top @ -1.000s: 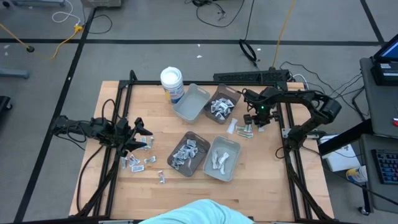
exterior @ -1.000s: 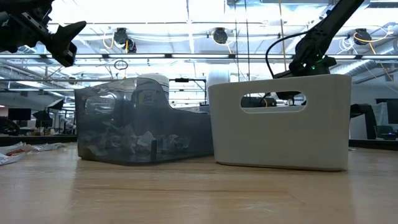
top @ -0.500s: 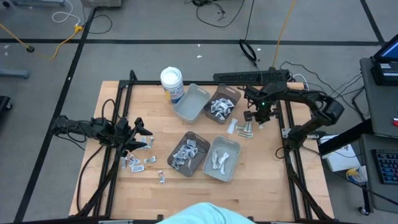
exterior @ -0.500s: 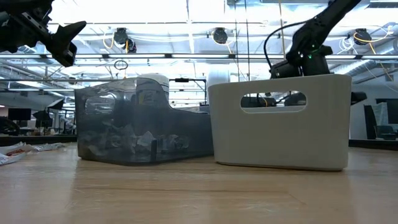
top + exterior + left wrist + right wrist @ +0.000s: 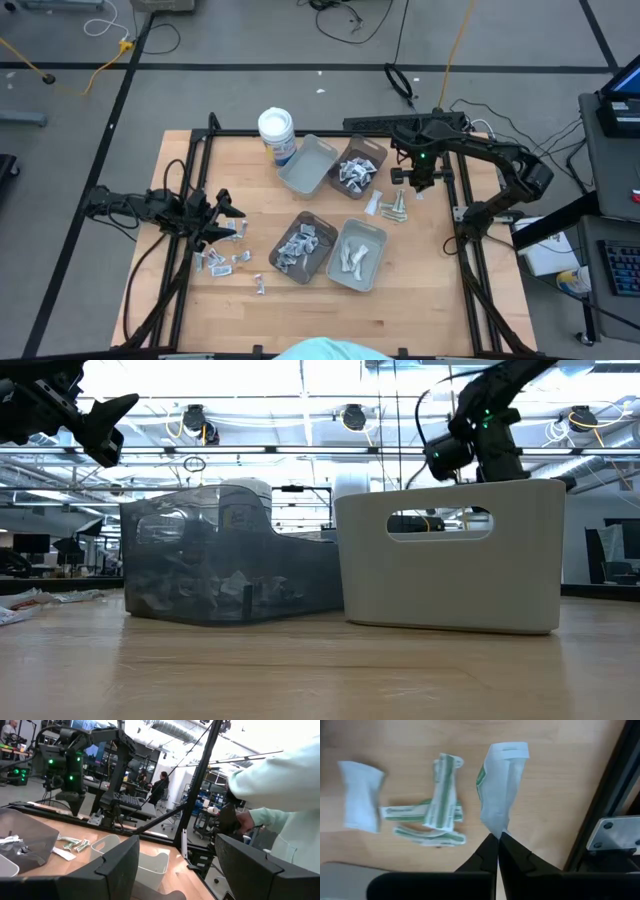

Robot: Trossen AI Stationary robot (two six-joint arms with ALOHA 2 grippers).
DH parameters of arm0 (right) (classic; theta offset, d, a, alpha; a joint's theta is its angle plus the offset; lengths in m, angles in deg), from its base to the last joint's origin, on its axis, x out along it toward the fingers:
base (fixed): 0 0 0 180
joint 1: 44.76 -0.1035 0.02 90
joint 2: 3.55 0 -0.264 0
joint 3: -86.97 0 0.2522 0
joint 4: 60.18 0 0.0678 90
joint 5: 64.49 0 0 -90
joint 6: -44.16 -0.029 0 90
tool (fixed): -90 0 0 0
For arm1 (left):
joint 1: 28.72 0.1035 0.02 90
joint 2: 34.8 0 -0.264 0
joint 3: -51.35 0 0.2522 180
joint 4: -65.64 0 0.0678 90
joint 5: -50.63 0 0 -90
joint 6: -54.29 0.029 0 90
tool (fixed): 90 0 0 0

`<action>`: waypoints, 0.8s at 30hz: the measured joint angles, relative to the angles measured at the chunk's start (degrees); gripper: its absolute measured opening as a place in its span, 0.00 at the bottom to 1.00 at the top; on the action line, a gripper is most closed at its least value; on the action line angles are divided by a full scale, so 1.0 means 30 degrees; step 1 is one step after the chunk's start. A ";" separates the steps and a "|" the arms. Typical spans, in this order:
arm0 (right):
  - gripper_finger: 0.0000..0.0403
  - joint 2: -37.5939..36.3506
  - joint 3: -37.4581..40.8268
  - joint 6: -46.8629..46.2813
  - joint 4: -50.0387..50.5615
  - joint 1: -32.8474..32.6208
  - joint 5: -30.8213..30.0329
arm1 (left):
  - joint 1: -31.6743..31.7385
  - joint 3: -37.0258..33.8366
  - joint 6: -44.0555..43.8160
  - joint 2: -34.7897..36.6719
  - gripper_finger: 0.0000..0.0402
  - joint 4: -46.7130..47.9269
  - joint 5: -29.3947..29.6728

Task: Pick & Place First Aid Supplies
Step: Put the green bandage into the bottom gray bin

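Over right table edge: right gripper [image 5: 497,839] pinching white packet [image 5: 502,785], apparently lifted; next, carry to tray [image 5: 357,163].

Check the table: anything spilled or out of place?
Yes. Loose packets lie scattered on the wood by the left gripper, outside the trays; a few strips lie below the right gripper, shut on one packet.

Four trays [image 5: 306,166] sit mid-table, the tub [image 5: 276,128] behind them, loose packets [image 5: 222,258] to their left (more right).
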 joint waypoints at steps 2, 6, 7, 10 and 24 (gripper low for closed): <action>0.00 0.0000 -0.0611 -0.0340 0.0266 -0.0481 0.0000 | 0.0000 0.0000 0.0000 0.0000 0.66 0.0000 0.0003; 0.00 0.0000 -0.1740 -0.1598 0.0255 -0.1965 0.0007 | 0.0006 0.0000 0.0006 0.0000 0.66 0.0000 0.0000; 0.00 0.0000 -0.1964 -0.1971 0.0261 -0.2422 -0.0001 | 0.0005 0.0000 0.0007 0.0000 0.66 0.0000 0.0000; 0.00 0.0000 -0.2481 -0.3019 0.0287 -0.3937 -0.0007 | 0.0000 0.0000 0.0007 0.0000 0.66 0.0000 0.0000; 0.00 0.1092 -0.4560 -0.9447 -0.0686 -1.1521 -0.0044 | 0.0000 0.0000 0.0003 0.0000 0.66 -0.0007 0.0003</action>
